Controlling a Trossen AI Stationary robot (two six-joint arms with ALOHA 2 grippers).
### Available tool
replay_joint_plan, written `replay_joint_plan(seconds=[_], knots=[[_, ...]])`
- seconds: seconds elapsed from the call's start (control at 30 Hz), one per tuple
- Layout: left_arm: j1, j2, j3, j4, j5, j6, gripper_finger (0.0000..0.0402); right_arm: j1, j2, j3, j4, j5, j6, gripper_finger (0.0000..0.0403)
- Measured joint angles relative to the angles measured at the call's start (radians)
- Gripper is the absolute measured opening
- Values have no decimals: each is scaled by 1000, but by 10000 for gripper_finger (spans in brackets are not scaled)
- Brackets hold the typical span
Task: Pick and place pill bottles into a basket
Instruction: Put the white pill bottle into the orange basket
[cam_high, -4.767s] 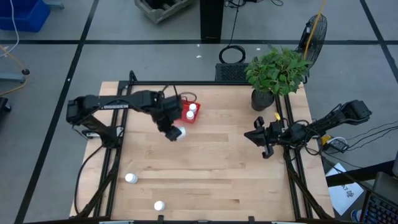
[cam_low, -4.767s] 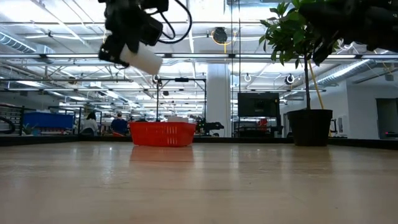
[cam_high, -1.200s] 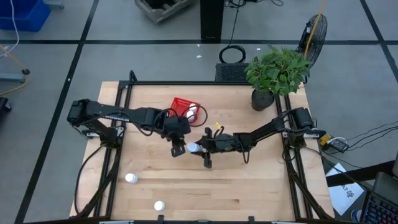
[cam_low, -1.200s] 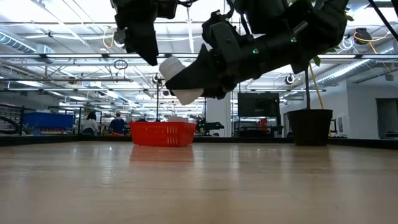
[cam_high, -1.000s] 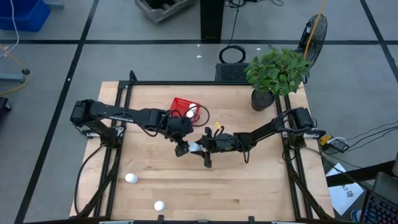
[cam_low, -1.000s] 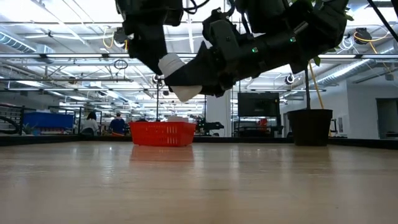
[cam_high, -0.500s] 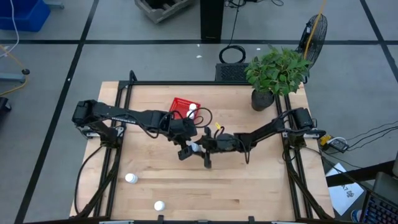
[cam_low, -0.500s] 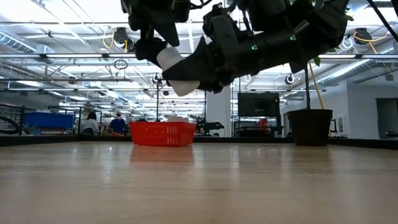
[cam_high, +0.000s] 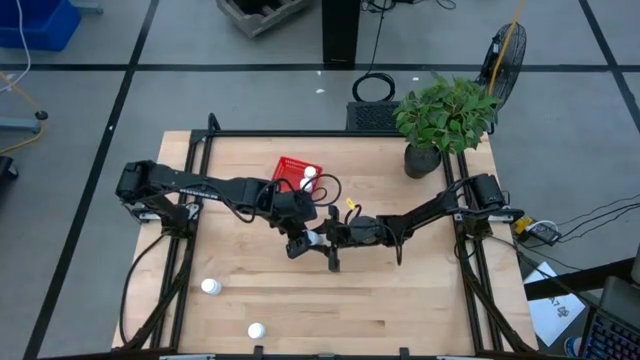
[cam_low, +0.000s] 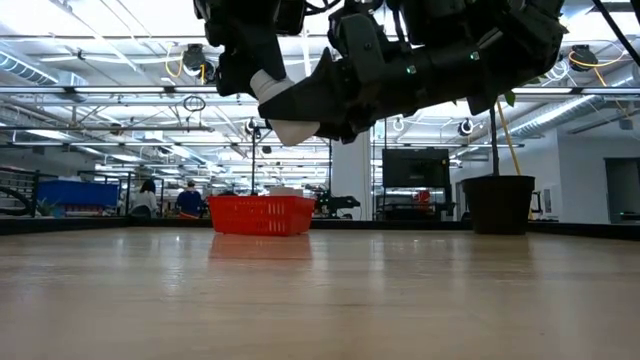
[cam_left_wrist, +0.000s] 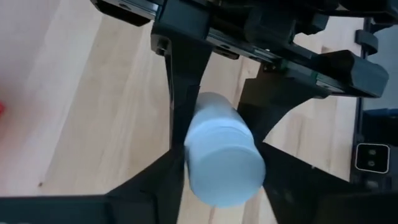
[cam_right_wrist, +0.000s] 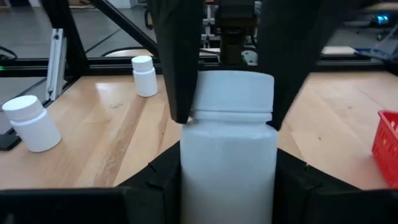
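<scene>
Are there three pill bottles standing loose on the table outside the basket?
No: the high view shows only two loose pill bottles on the table, near its front left.

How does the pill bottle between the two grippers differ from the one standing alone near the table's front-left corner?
The held bottle is in the air, while the front-left bottle rests on the table. The held bottle is tilted off upright; the front-left bottle stands upright. The held bottle is gripped by the right gripper, with the left gripper on its cap; nothing touches the front-left bottle. Both are white with white caps.
</scene>
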Motion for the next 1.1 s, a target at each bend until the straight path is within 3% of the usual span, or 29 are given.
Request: replay_joint_plan(seconds=[0.07,0.2,0.4,0.57,0.87,1.1], knots=[[0,0,0,-2,-2,1,164,-1,0,0,-3,2,11,155],[0,0,0,-2,-8,16,163,-1,0,0,-14,4,7,158],[0,1,0,-8,6,42,163,1,0,0,-27,39,-9,248],[9,1,0,-51,3,56,163,0,0,0,-54,42,-19,283],[80,-4,0,-219,-83,110,163,0,0,0,-169,44,-28,289],[259,-8,0,-312,-85,168,163,16,0,0,-227,39,-2,287]])
